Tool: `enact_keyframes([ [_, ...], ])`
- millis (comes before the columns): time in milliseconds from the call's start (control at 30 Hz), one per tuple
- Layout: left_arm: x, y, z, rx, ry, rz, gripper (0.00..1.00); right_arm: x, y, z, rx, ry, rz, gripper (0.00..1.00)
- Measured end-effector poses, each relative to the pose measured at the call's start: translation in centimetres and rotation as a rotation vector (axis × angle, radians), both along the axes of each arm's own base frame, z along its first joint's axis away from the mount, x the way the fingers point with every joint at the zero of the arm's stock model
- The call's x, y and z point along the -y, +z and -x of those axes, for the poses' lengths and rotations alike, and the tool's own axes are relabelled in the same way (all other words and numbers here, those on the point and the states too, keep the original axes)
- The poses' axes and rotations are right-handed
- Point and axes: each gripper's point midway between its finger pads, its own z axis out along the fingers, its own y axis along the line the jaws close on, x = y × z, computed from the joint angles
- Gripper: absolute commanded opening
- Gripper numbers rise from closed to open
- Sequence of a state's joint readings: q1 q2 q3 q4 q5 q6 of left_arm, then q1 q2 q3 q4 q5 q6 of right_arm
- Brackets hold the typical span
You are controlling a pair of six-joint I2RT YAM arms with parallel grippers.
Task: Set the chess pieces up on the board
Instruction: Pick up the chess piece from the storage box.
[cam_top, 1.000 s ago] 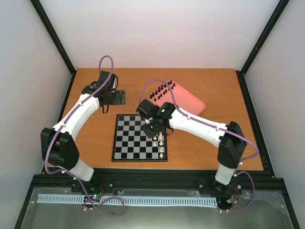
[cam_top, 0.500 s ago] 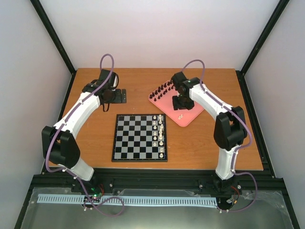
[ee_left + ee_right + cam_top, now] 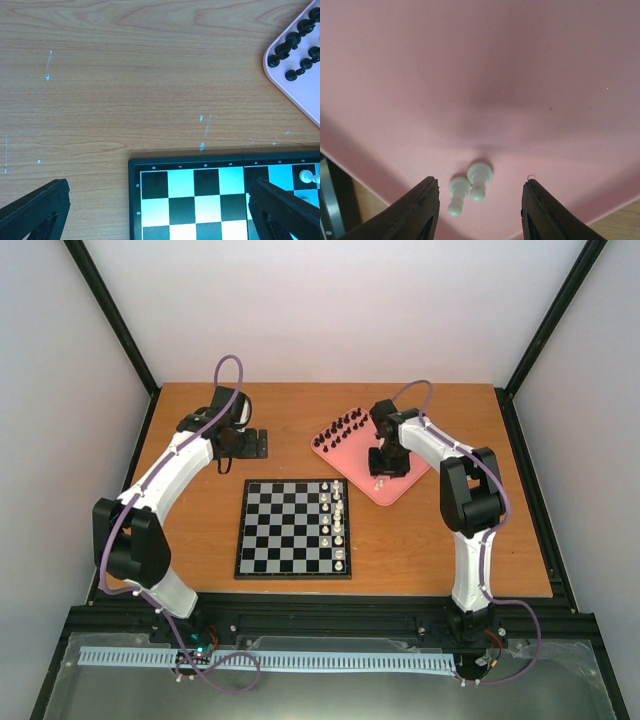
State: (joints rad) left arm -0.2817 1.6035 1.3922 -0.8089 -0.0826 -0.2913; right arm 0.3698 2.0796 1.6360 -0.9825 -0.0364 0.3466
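The board (image 3: pixel 293 528) lies mid-table with several white chess pieces (image 3: pixel 338 520) lined along its right side. Black pieces (image 3: pixel 340 427) stand in rows on the pink tray (image 3: pixel 400 445). My right gripper (image 3: pixel 383 468) hangs low over the tray's near corner. In the right wrist view it (image 3: pixel 480 212) is open, and two white pawns (image 3: pixel 479 180) stand side by side between its fingers (image 3: pixel 417 210), touching neither. My left gripper (image 3: pixel 245 443) hovers beyond the board's far left corner, open and empty (image 3: pixel 160 215), with bare table below it.
The left wrist view shows the pink tray's corner (image 3: pixel 300 95) with black pieces (image 3: pixel 295 45) at the upper right, and one white piece (image 3: pixel 306 176) on the board's edge. Bare wooden table (image 3: pixel 190 530) surrounds board and tray. Black frame posts stand at the table's back corners.
My right arm has swung from over the board's right side back to the pink tray and settled over the two white pawns. The left arm has hardly moved.
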Motion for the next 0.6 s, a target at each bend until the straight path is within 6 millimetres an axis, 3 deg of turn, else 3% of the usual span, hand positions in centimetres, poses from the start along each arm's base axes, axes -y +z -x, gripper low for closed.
enact_keyframes([
  [233, 0.0, -0.4, -0.1, -0.011, 0.0, -0.004, 1.0, -0.1, -1.5, -0.1, -0.031, -0.024, -0.014, 0.5],
  [600, 0.0, -0.5, -0.1, -0.012, -0.001, -0.004, 1.0, -0.5, -2.0, -0.3, -0.038, -0.059, -0.037, 0.38],
])
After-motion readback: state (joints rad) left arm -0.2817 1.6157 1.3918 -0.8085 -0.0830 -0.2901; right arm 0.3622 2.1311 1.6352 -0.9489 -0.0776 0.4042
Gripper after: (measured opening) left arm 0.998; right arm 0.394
